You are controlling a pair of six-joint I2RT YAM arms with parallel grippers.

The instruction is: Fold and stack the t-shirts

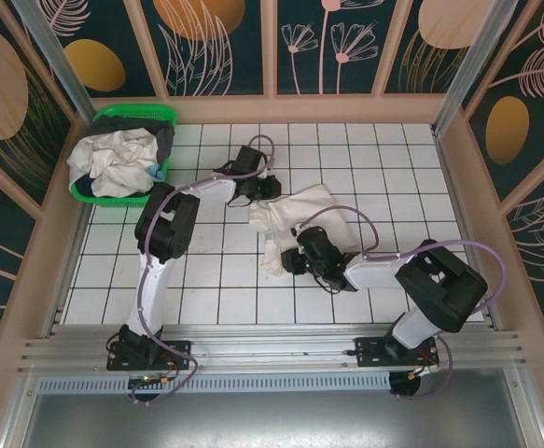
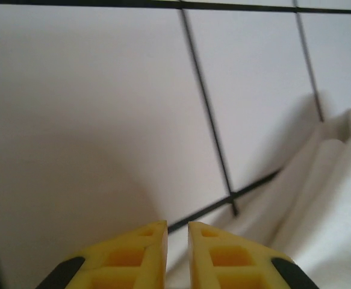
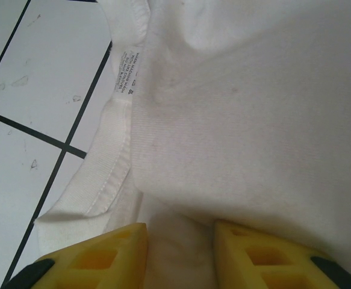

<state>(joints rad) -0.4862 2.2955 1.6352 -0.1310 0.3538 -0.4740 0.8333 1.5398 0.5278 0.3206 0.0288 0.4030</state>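
One off-white t-shirt [image 1: 299,217] lies crumpled across the middle tiles. My left gripper [image 1: 265,192] sits at its far-left edge. In the left wrist view the yellow fingers [image 2: 145,253] stand a narrow slit apart, and a folded edge of the t-shirt [image 2: 329,211] runs in under them from the right. My right gripper [image 1: 292,259] is at the shirt's near end. In the right wrist view its fingertips [image 3: 124,241] press on a bunched ridge of the t-shirt [image 3: 241,108], just below the collar and its label [image 3: 127,72]. More t-shirts [image 1: 118,161] are heaped in the basket.
The green plastic basket [image 1: 139,114] stands at the far left corner against the wall. Patterned walls close in the tiled table [image 1: 383,159] on three sides. A metal rail [image 1: 272,350] with both arm bases runs along the near edge.
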